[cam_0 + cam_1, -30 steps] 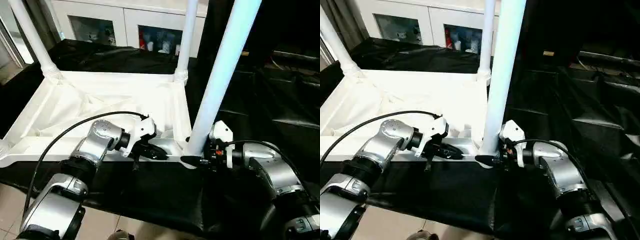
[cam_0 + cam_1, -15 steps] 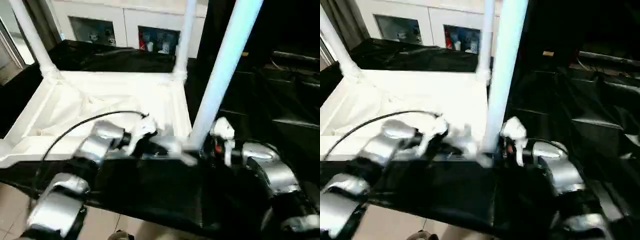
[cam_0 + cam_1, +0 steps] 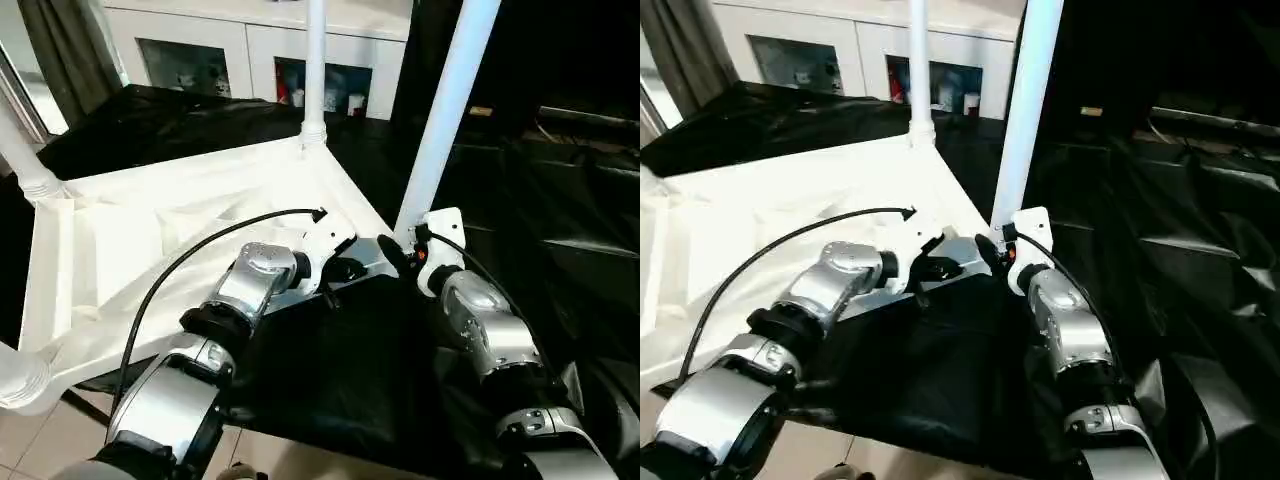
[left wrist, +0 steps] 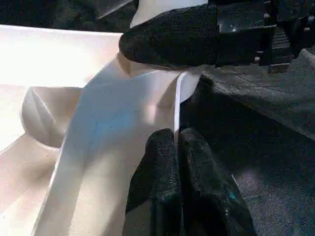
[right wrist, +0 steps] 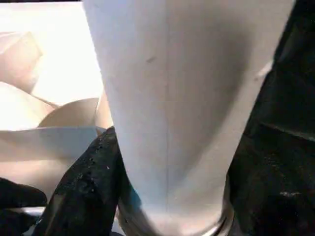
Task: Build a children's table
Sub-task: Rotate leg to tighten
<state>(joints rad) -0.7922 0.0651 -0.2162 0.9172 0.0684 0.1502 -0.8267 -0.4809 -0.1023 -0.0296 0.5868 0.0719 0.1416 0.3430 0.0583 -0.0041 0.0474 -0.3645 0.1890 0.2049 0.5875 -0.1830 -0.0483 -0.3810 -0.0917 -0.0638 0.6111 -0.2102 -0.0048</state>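
- 1 children's table (image 3: 150, 220), all white, lies upside down on a tabletop (image 3: 350, 370) draped in black cloth, its ribbed underside facing up.
- 4 legs are seated in its corner sockets and stand upright: 1 near leg (image 3: 445, 110) at the corner closest to both grippers, 1 far leg (image 3: 314, 70) at the corner toward the cabinet, 1 leg (image 3: 22, 160) at the picture's left edge, and 1 leg stub (image 3: 18, 378) at the lower-left corner.
- 2 silver forearms reach in, both ending at the near-leg corner of the table.
- Left gripper (image 4: 174, 147): its 2 black fingers (image 4: 157, 167) are pressed together, jaws narrow, pinching the thin upright rim of the table just beside the near leg's socket.
- Right gripper (image 3: 400, 252): 1 finger (image 5: 83, 189) lies against the side of the near leg at its base, and the jaws stand fairly wide around that thick leg, touching it just above the socket.
- In the left wrist view, 1 finger of the right gripper (image 4: 172, 37) crosses above the rim, close to the left gripper's own tips.
- 1 black cable (image 3: 180, 265) arcs from the left wrist back along the left forearm, over the table's underside.
- 1 white cabinet (image 3: 240, 50) with 2 glass-fronted doors stands behind the table, beyond the far leg.
- More black sheeting (image 3: 560, 200) covers the area on the near leg's other side, away from the table.
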